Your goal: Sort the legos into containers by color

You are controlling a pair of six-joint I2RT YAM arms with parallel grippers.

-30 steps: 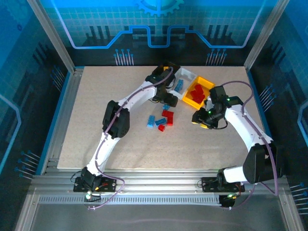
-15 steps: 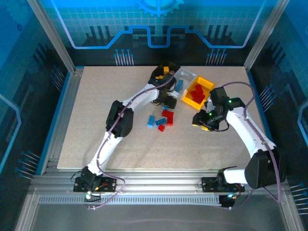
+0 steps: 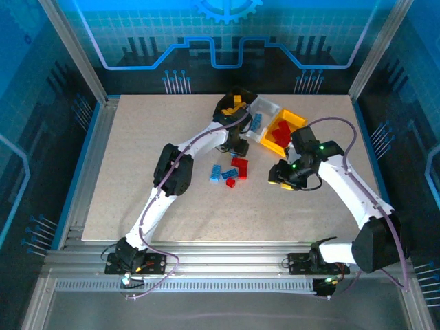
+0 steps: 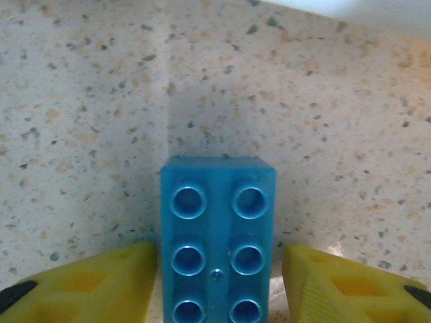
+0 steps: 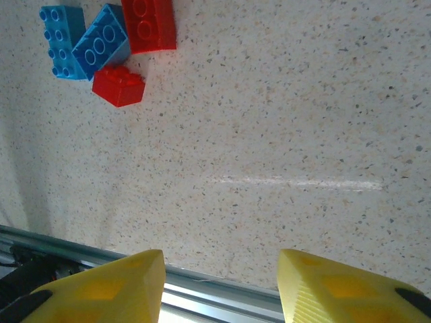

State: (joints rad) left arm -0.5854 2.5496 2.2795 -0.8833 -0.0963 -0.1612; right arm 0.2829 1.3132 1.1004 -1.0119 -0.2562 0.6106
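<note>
A blue lego (image 4: 217, 229) lies studs-up on the table between the yellow fingers of my left gripper (image 4: 219, 282). The jaws flank it closely, with a thin gap on each side. From above, this gripper (image 3: 238, 146) is down on the table just in front of the white container (image 3: 269, 106). The black container (image 3: 236, 103) holds yellow legos, the white one blue, and the yellow container (image 3: 294, 120) red. My right gripper (image 3: 278, 175) hovers open and holds nothing. Two blue legos (image 5: 62, 32) and three red legos (image 5: 149, 25) lie loose in a cluster (image 3: 230, 173).
The three containers stand in a row at the back of the speckled table (image 3: 151, 179). A metal rail (image 5: 215, 299) runs along the bottom of the right wrist view. Bare table lies left of and in front of the loose cluster.
My left gripper has come down onto the blue lego and its jaws have narrowed around it. The right gripper has drifted left toward the table's middle.
</note>
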